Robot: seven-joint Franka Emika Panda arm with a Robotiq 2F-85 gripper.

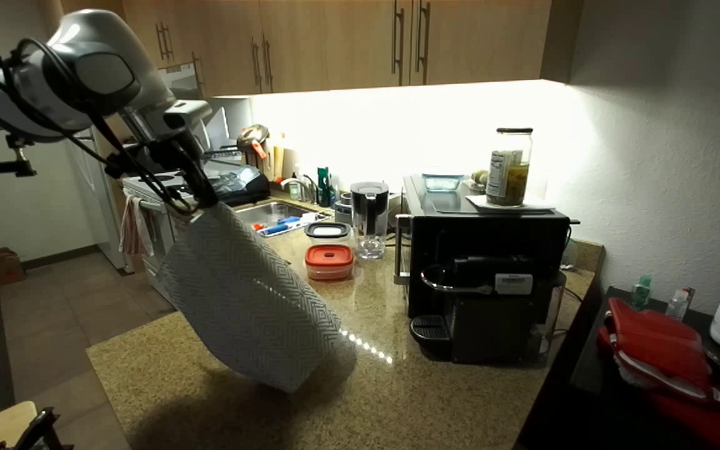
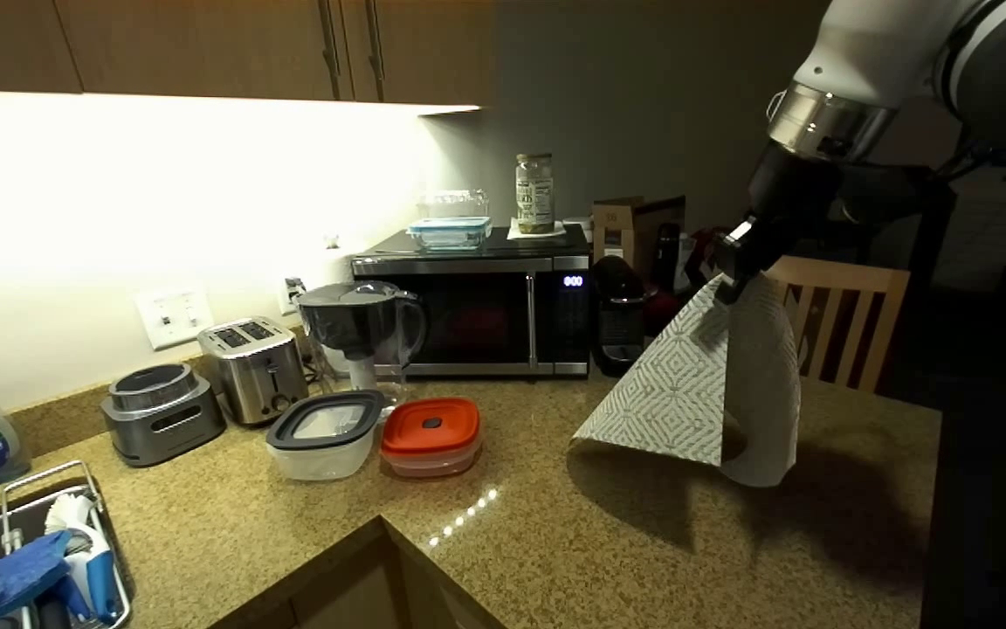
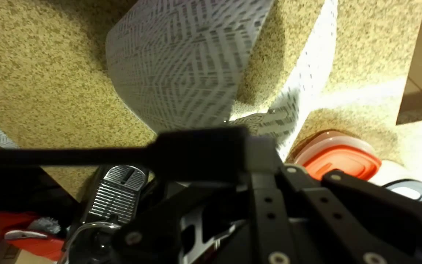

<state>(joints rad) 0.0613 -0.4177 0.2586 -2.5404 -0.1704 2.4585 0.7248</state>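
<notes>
My gripper (image 1: 205, 195) is shut on the top of a patterned white paper towel (image 1: 254, 306), above the stone counter (image 1: 166, 356). In an exterior view the gripper (image 2: 730, 284) pinches the towel (image 2: 669, 393) at its peak. The towel hangs in a folded cone, its lower edges close to the counter; I cannot tell if they touch. In the wrist view the dark fingertips (image 3: 249, 154) are together and blurred, and the towel (image 3: 181, 77) spreads out beyond them. The pinched part is hidden behind the fingers.
A red-lidded container (image 2: 430, 428) and a grey-lidded container (image 2: 326, 437) stand near a water pitcher (image 2: 354, 314). A microwave (image 2: 468, 319) bears a jar (image 2: 535, 196) and a glass dish (image 2: 451, 234). A black coffee machine (image 1: 491, 319) stands beside it. A toaster (image 2: 257, 376) and sink (image 1: 260, 214) lie farther along.
</notes>
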